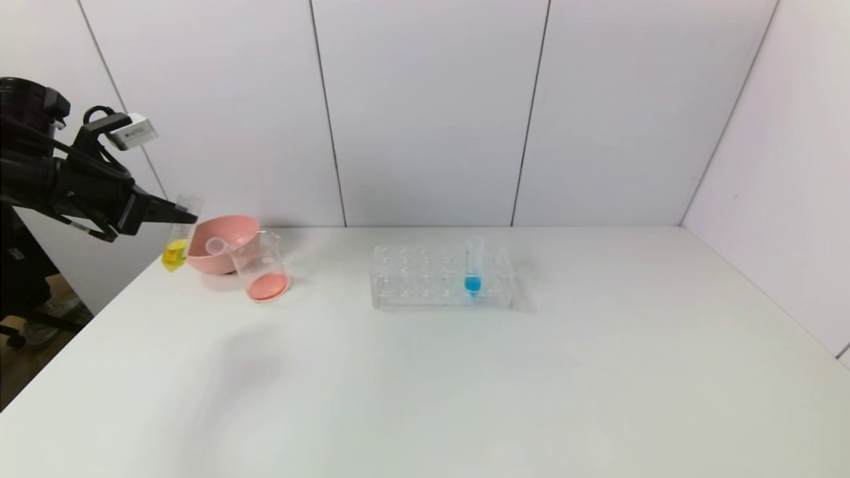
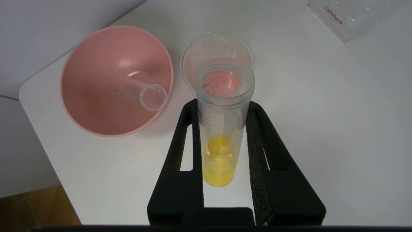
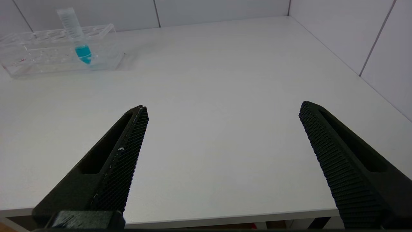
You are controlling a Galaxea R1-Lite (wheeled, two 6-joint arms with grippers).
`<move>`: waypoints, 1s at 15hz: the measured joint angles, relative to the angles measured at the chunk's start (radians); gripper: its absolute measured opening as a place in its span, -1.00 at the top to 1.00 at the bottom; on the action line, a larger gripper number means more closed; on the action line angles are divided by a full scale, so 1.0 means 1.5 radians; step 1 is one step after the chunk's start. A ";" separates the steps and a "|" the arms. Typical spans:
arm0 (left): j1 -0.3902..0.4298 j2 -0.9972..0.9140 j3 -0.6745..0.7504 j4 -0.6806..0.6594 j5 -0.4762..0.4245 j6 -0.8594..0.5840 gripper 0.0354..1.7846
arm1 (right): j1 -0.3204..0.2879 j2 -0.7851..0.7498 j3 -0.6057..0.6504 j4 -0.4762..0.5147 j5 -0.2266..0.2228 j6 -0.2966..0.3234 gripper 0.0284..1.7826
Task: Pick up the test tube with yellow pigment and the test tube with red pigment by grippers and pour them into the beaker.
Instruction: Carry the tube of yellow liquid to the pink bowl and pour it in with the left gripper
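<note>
Yellow pigment fills only the lowest part of the test tube with yellow pigment (image 2: pixel 222 135), which is clamped between the two fingers of the left hand (image 2: pixel 223 141). The tube is held upright or nearly so, in the air beside the pink bowl (image 1: pixel 222 244) and near the beaker (image 1: pixel 260 267), at the far left of the surface (image 1: pixel 465 385). It is judged to be light, stiff and smooth, so it could slip if the grip is loosened; the walls are thin and should not be squeezed hard. The hold is taken on the middle of the barrel, above the liquid, which is judged a good place because the open mouth stays free for pouring. In the beaker a red-orange liquid is already seen at the bottom, and an empty clear tube (image 2: pixel 146 95) lies inside the pink bowl. For pouring, the wrist must be turned until the mouth is over the beaker rim.

The left arm is raised and reaches in from the left side. The right hand (image 3: pixel 222 154) is parked low at the near edge of the surface, its fingers spread wide and holding nothing. A blue-liquid tube (image 1: pixel 473 265) stands in the clear rack (image 1: pixel 412 279).
</note>
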 joint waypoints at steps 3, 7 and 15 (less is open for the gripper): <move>-0.017 0.040 -0.113 0.130 0.060 0.033 0.56 | 0.000 0.000 0.000 0.000 0.000 0.000 -0.92; -0.047 0.071 -0.145 0.150 0.131 0.071 0.56 | 0.000 0.000 0.000 0.000 0.000 0.000 -0.92; -0.107 0.108 -0.160 0.135 0.298 0.138 0.56 | 0.000 0.000 0.000 0.000 0.000 0.000 -0.92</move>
